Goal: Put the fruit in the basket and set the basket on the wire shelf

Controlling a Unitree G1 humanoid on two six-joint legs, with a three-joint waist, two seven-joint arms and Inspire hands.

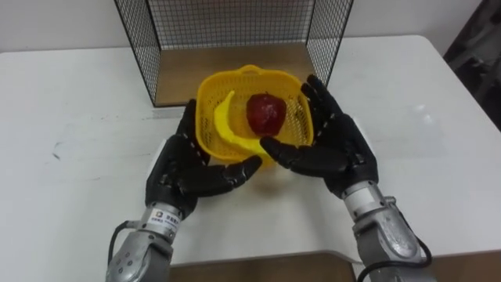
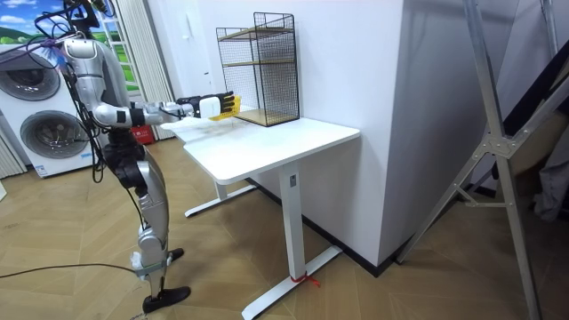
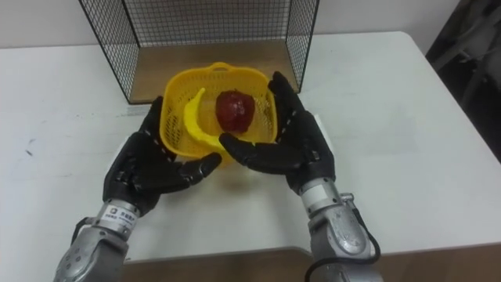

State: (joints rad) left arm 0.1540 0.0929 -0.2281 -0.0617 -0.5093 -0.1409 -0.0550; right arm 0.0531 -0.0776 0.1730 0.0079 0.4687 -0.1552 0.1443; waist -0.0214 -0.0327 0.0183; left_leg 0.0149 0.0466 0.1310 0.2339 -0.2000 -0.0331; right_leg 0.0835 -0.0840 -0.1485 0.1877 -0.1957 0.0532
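Pressing straight fingers against the basket's [image 1: 210,94] two sides, the left hand [image 1: 184,168] and right hand [image 1: 333,141] are holding it just before the wire shelf [image 1: 149,55], opening dead ahead

One basket [image 1: 206,111]; one banana [image 1: 224,122]; one apple [image 1: 264,113], perhaps; one wire shelf [image 1: 325,31]

A white desk [image 2: 293,142] stands on wood floor [image 2: 71,231] by a white wall [image 2: 356,53], 2 washing machines [image 2: 44,133] behind
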